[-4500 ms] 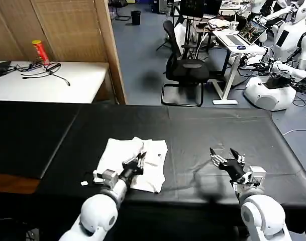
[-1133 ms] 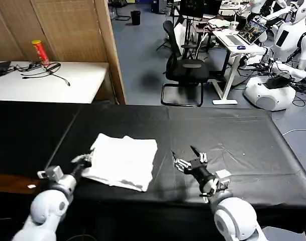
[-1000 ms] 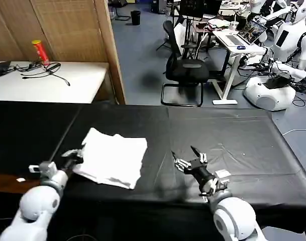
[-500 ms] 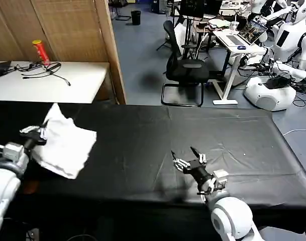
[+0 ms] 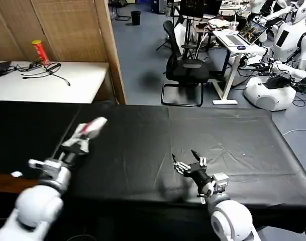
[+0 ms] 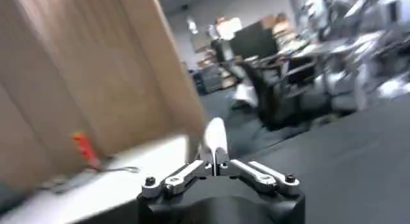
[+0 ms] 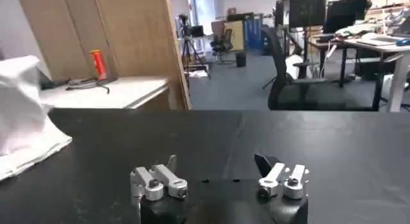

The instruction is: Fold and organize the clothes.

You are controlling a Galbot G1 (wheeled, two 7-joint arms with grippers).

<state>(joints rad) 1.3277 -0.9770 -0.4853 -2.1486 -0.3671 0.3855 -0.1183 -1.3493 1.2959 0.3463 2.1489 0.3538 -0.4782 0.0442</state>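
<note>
Head view: your left gripper (image 5: 90, 126) has swung back over the black desk (image 5: 233, 135), closed on the T-shirt (image 7: 25, 110), holding it up off the desk. Right gripper (image 5: 185, 159) stays open, idle

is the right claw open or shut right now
Open. The right claw has its two fingers set wide apart, with nothing gripped between them, only the black table showing through the gap.

One white T-shirt (image 7: 25, 116), two hands (image 5: 185, 160), one black table (image 5: 233, 145)
</note>
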